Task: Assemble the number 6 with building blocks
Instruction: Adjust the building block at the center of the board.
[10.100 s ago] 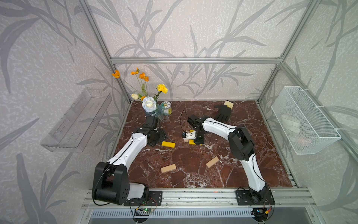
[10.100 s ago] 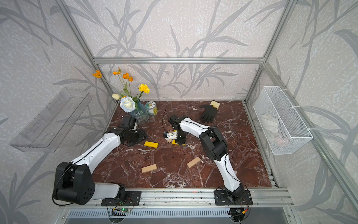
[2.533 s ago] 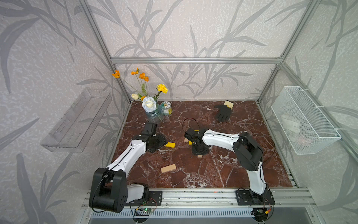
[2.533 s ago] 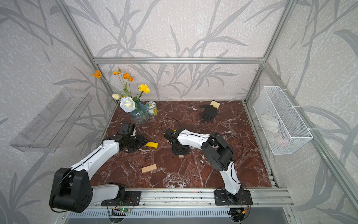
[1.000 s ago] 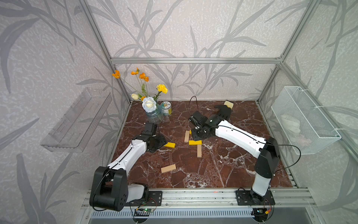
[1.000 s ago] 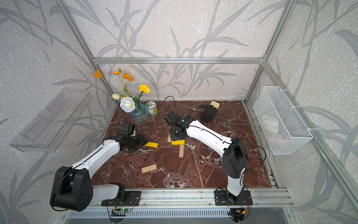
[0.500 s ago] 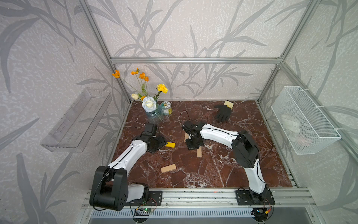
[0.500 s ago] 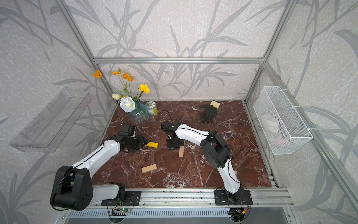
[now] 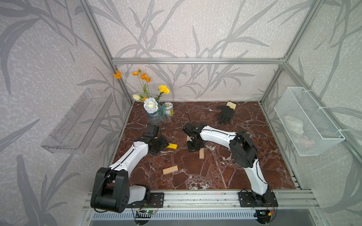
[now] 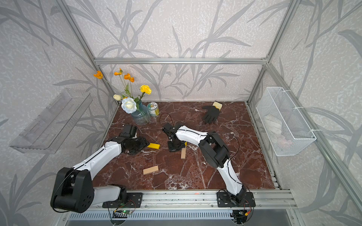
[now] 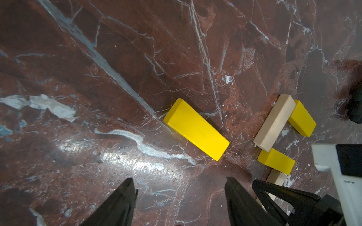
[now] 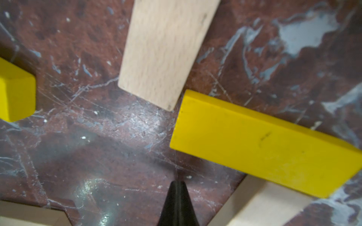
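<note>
I note the tabletop [image 11: 117, 58] reads as polished red-brown marble, with glossy glare at lower left in the left wrist view. Yellow block [image 11: 196, 129]: smooth paint; pale block [image 12: 162, 49]: bare matt wood, grained. My left gripper [image 11: 179, 185] has matt black fingers [image 11: 117, 203].

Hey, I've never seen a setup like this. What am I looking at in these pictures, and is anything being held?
Two white robot arms, left and right, are mounted at the front of a red marble table. Two pictures look down on everything from above; the other two come from cameras on the arms' wrists. The left gripper is open and empty, near a loose yellow block. The right gripper is shut, holding nothing, low beside a cluster of blocks, yellow and pale wood, laid close together. Another pale block lies apart. At the back are a vase of flowers, a can and a black glove.
</note>
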Available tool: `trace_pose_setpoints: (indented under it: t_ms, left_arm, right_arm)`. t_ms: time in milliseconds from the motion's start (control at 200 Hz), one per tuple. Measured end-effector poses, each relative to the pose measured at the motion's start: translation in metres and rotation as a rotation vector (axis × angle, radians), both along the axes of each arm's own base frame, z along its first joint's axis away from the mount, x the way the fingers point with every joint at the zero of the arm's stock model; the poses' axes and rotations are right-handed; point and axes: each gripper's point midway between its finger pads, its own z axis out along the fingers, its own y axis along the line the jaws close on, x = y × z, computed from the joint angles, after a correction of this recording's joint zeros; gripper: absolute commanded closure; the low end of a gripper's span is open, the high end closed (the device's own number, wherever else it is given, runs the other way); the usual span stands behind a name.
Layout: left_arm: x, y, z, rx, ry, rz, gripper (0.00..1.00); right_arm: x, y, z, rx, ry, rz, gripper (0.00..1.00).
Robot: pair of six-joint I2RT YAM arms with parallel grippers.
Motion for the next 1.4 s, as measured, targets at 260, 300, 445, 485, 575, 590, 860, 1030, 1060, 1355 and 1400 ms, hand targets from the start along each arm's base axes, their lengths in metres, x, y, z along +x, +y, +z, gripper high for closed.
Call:
trace_pose_setpoints:
  t_ms: [260, 300, 445, 485, 575, 590, 860, 1030, 1060, 1355, 1400]
  left_arm:
    - [0.0, 0.001, 0.0, 0.002, 0.0, 0.004, 0.26]
    - [0.0, 0.001, 0.0, 0.002, 0.0, 0.004, 0.26]
    - [0.0, 0.001, 0.0, 0.003, 0.001, 0.004, 0.26]
    - [0.0, 0.002, 0.0, 0.003, 0.001, 0.005, 0.26]
    - [0.0, 0.002, 0.0, 0.003, 0.002, 0.004, 0.26]
    - [0.0, 0.002, 0.0, 0.004, 0.003, 0.005, 0.26]
    - [-0.001, 0.003, -0.001, 0.012, 0.004, 0.008, 0.26]
    - [-0.001, 0.004, -0.001, 0.014, 0.005, 0.009, 0.26]
    - [-0.001, 0.004, -0.001, 0.014, 0.006, 0.009, 0.26]
    - [-0.001, 0.004, -0.002, 0.017, 0.009, 0.01, 0.26]
    - [-0.001, 0.004, -0.002, 0.017, 0.01, 0.01, 0.26]
  right_arm:
    - [0.006, 0.004, 0.004, 0.009, -0.019, -0.001, 1.0]
    - [0.007, 0.005, 0.003, 0.011, -0.021, -0.001, 1.0]
    - [0.008, 0.005, -0.002, 0.002, -0.024, -0.002, 1.0]
    - [0.009, 0.005, -0.003, -0.002, -0.024, -0.002, 1.0]
    - [0.012, 0.007, -0.004, -0.003, -0.031, -0.003, 1.0]
    - [0.012, 0.007, -0.004, -0.003, -0.033, -0.003, 1.0]
    - [0.02, 0.011, -0.004, -0.004, -0.056, -0.002, 1.0]
    - [0.021, 0.01, -0.004, -0.01, -0.062, -0.002, 1.0]
    - [0.021, 0.01, -0.004, -0.01, -0.062, -0.002, 1.0]
    - [0.027, 0.006, -0.003, -0.02, -0.074, -0.011, 1.0]
    - [0.028, 0.006, -0.003, -0.02, -0.075, -0.013, 1.0]
